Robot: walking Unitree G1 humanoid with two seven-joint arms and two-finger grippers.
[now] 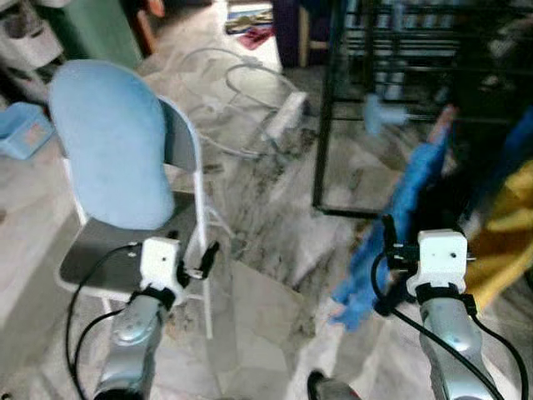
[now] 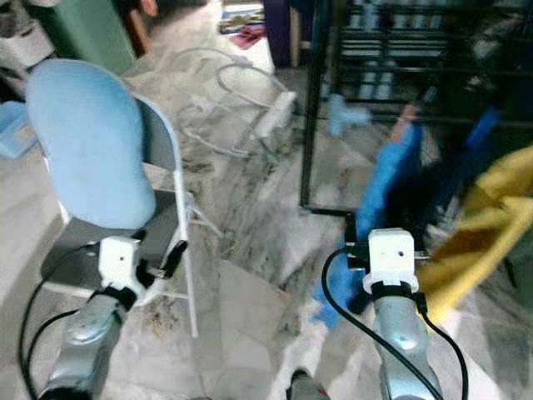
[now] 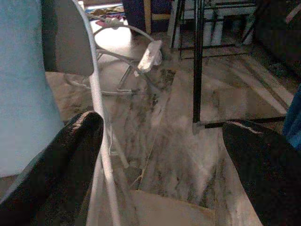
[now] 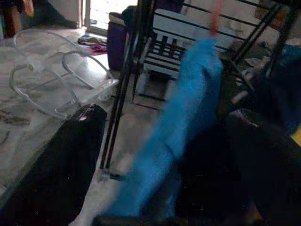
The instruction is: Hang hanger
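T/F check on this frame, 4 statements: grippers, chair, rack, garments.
1. The left gripper is open. True.
2. The chair has a red cloth over its backrest. False: the cloth is light blue.
3. A blue garment hangs ahead of the right gripper. True.
4. The black rack stands to the robot's left of the chair. False: it stands to the right.

We see soft daylight coming from the far doorway, where the marble floor (image 3: 117,35) glares white. The far rack (image 1: 400,50) lies in deep shade. Both head views are smeared by motion blur, worst on the blue garment (image 4: 183,117) at right; the wrist views are dim and grainy
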